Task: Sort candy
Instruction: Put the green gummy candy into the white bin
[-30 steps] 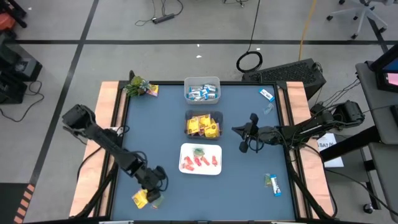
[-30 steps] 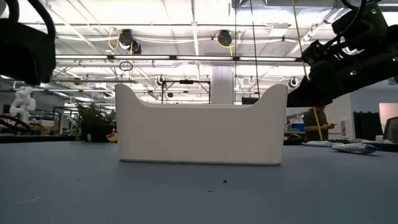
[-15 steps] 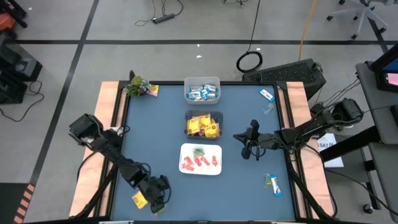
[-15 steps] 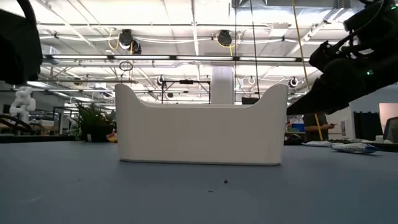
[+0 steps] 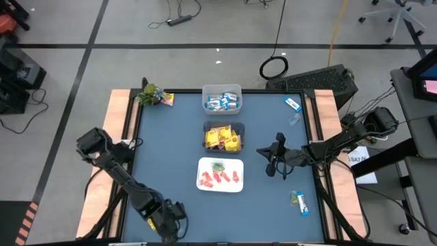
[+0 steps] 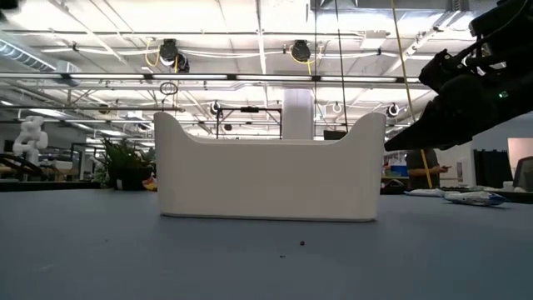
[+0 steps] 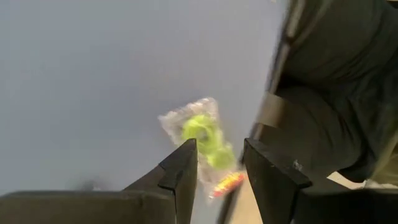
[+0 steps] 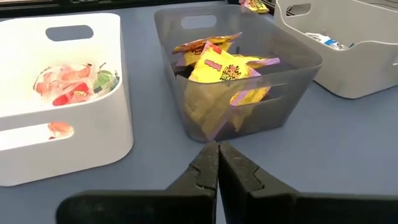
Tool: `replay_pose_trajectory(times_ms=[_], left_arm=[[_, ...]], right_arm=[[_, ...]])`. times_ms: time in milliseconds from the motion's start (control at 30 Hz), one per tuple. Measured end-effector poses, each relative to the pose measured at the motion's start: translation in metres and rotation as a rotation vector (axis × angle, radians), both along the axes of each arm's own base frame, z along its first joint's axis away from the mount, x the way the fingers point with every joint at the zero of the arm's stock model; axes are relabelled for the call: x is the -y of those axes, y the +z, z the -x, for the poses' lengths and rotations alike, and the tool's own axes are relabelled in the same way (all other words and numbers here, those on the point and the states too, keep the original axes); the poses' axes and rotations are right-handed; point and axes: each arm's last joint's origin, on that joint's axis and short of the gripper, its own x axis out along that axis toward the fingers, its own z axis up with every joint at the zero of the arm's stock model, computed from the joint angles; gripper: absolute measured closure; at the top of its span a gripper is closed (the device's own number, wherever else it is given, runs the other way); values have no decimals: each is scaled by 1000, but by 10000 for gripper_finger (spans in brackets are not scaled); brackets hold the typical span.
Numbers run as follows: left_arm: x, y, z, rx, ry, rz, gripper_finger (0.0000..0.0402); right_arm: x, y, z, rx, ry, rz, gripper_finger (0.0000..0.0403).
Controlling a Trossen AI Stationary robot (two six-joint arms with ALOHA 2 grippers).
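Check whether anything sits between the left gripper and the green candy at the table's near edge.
Nothing visible does. In the left wrist view the left gripper is open, with the green candy lying right ahead of its fingertips on bare blue table, close to the table's edge. No bin or other candy lies between them.

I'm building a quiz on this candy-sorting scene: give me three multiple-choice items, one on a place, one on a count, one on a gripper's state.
1. Where do the yellow packets sit?
A. white tray
B. grey middle bin
C. bare table

2. How many containers line the table's centre?
A. two
B. three
C. five

3. How is the right gripper?
A. shut, empty
B. wide open
C. holding a bar

Answers:
1 B: the grey middle bin holds them.
2 B: far bin, grey bin, white tray.
3 A: its fingers meet with nothing between.
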Motion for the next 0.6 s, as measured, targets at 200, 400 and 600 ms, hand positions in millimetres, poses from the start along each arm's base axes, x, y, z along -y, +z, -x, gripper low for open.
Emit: replay_pose_trajectory(times_ms=[200, 400, 600], left_arm=[[10, -7, 1, -32, 84, -23, 237], [11, -24, 0, -102, 150, -45, 194], [11, -25, 0, -100, 123, -53, 198]], right_arm=[[0, 0, 0, 0, 1, 3, 403], [0, 0, 0, -2, 3, 7, 403], [0, 0, 0, -4, 3, 7, 403]])
